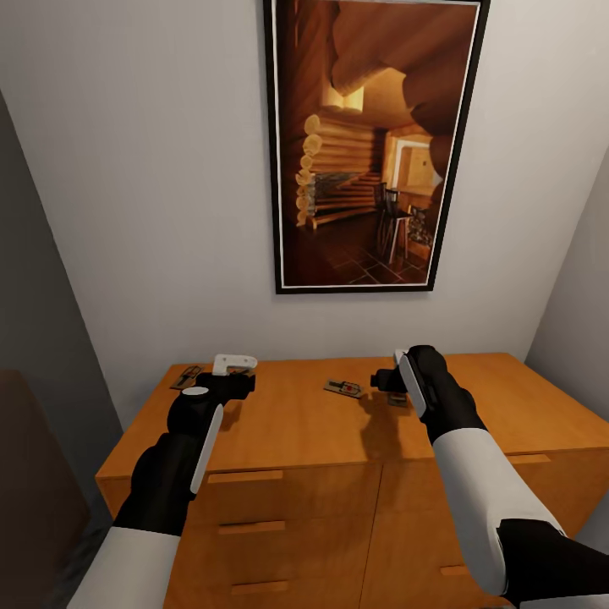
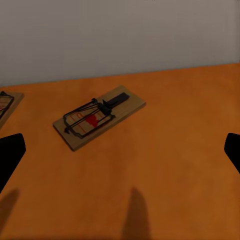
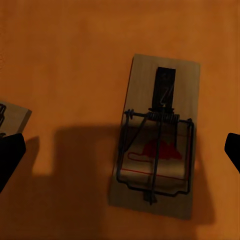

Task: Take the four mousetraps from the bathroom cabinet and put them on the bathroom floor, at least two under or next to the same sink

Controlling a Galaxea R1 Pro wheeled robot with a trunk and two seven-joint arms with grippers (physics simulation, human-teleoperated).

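Drawer fronts (image 1: 321,541) nearest; both end effectors, left (image 1: 233,365) & right (image 1: 397,376), spread over cabinet (image 1: 296,423) top, right one directly above a mousetrap (image 3: 157,137), long axis crossing its jaw gap.

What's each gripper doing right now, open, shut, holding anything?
Left gripper: open, empty, over the cabinet top, a mousetrap ahead of it.
Right gripper: open, empty, fingers either side of another mousetrap.
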